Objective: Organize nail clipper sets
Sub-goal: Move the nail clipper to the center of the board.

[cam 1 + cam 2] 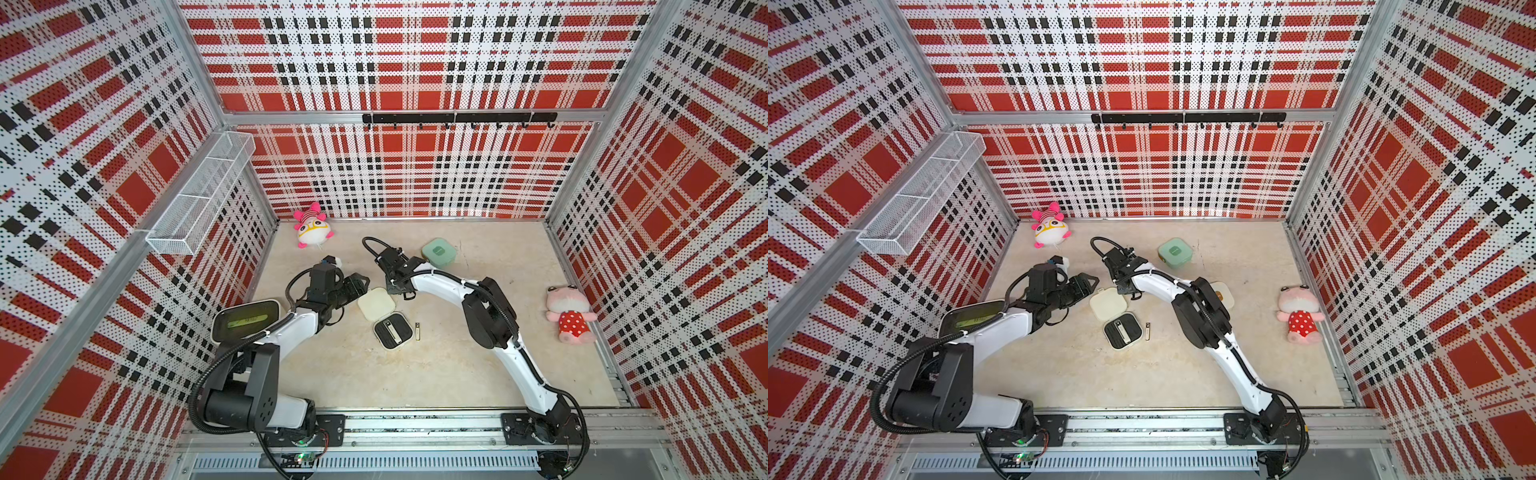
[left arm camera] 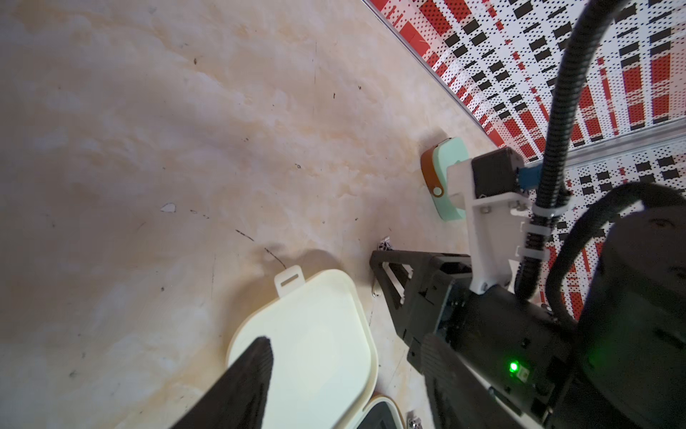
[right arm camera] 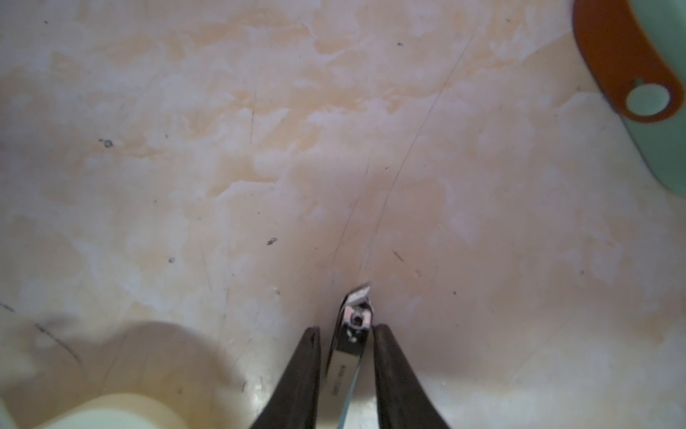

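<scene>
Right gripper (image 3: 348,329) jaws flank the silver clipper (image 3: 343,371) on the table (image 3: 222,148) beside the open cream case (image 1: 376,304); clamping cannot be confirmed. Centre the clipper, close firmly, lift straight

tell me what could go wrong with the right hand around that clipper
The right hand straddles the clipper, which sits tilted with a gap on one side; closing could twist it or flick it out. The open cream case lies close by, so the arm may knock it.
</scene>
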{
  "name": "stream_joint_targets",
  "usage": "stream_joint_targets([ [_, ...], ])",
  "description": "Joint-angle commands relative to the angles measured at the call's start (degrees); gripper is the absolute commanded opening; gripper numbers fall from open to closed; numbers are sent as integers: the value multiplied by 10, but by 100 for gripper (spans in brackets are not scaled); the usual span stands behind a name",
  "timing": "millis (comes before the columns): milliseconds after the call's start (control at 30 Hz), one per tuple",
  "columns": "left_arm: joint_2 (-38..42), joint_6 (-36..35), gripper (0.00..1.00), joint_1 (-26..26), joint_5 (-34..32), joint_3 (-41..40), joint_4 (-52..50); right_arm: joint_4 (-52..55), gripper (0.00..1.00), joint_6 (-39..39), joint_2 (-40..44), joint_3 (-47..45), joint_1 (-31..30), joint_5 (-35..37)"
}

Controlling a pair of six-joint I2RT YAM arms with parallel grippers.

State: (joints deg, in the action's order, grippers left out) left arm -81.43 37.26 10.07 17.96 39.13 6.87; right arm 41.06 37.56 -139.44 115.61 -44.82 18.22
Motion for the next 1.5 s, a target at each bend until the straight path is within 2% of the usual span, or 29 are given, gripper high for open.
stream_joint_targets([
  [0, -2, -1, 68, 3, -1, 5, 3, -4, 25, 0, 15, -39, 9, -8],
  [233, -2, -1, 68, 20, -11, 17, -7, -22, 16, -9, 38, -74, 16, -19],
  [467, -22, -5, 69, 36, -6, 41, -22, -38, 13, -27, 85, -130, 22, -10],
  [700, -57, -5, 69, 75, -4, 68, -27, -85, 12, -54, 191, -299, 29, -3],
  [833, -76, -4, 68, 85, -1, 79, -26, -127, 11, -71, 261, -423, 29, -32],
  [967, -84, 1, 68, 90, 2, 83, -20, -143, 12, -76, 314, -505, 17, -60],
  [1267, -92, 8, 68, 91, 1, 89, -17, -105, 18, -29, 349, -545, -22, -92],
  [1467, -92, 9, 68, 93, 0, 89, -18, -78, 38, -21, 338, -508, -22, -89],
])
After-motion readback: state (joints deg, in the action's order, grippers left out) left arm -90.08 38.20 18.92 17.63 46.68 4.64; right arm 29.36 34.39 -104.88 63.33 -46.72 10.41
